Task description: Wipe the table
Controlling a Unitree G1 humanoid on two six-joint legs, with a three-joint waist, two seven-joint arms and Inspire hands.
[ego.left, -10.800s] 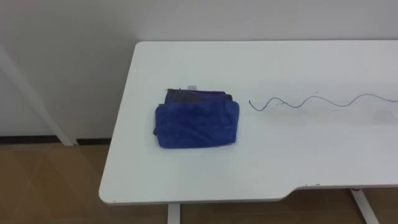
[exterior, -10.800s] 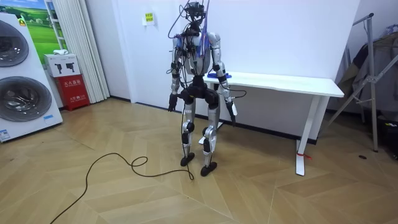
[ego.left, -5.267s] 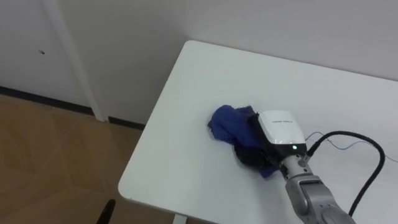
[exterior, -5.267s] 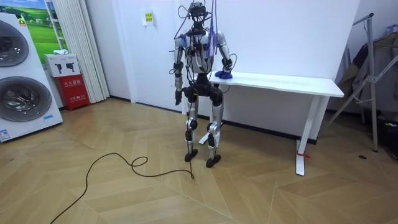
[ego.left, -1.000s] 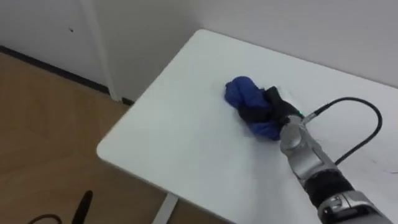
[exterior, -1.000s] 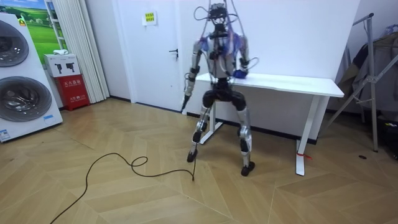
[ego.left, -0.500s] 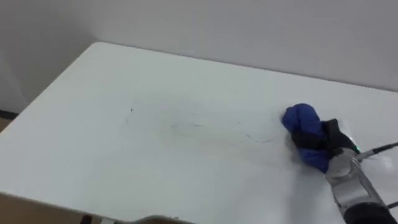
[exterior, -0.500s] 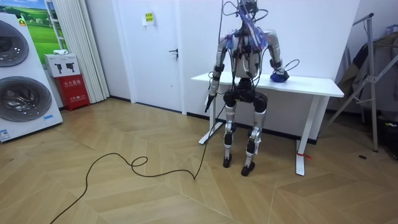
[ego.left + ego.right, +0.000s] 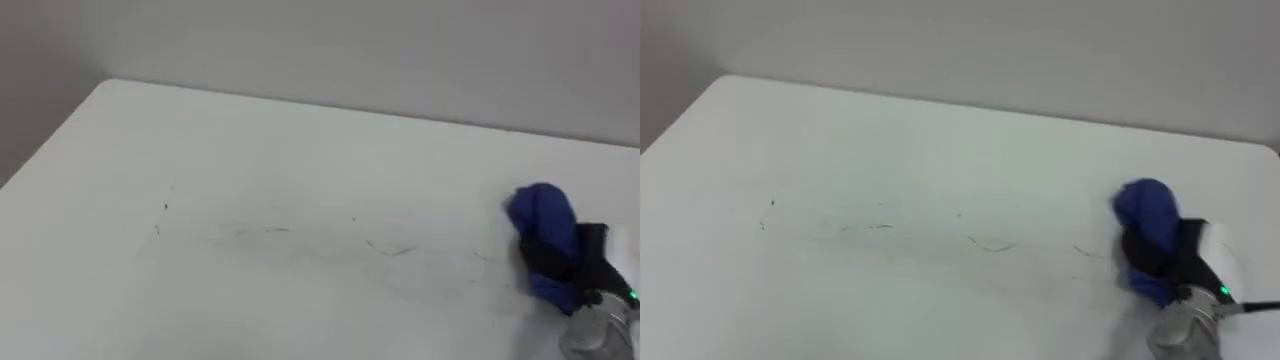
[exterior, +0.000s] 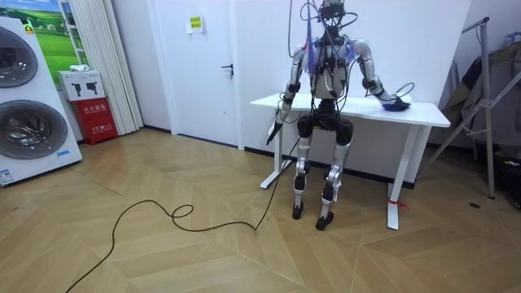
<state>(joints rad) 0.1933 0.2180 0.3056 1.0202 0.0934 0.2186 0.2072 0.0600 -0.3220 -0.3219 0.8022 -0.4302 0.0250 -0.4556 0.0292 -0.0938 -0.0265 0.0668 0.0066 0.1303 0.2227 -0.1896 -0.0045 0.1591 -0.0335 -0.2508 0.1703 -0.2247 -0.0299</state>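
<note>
The white table (image 9: pixel 300 140) carries only faint thin traces of a pen line (image 9: pixel 385 248) across its middle. A bunched blue cloth (image 9: pixel 543 225) lies at the right of the eye views. My right hand (image 9: pixel 578 262) has its dark fingers curled round the cloth and presses it on the tabletop. In the room view I stand facing the table (image 10: pixel 350 104). My right arm is stretched toward the room view's right, with my right hand (image 10: pixel 389 98) on the cloth (image 10: pixel 399 103) near the table's end. Beside the table's other end, my left hand (image 10: pixel 278 124) hangs low.
A plain wall runs close behind the table. The table's far left corner (image 9: pixel 100 85) and far right corner (image 9: pixel 1265 148) show. In the room view a metal rack (image 10: pixel 487 98) stands beyond the table's end, a door (image 10: pixel 212 73) and washing machines (image 10: pixel 32 106) to the left.
I have stepped along the table toward the room view's right. My right hand has dragged the cloth rightward over the pen line, which is now only faint traces.
</note>
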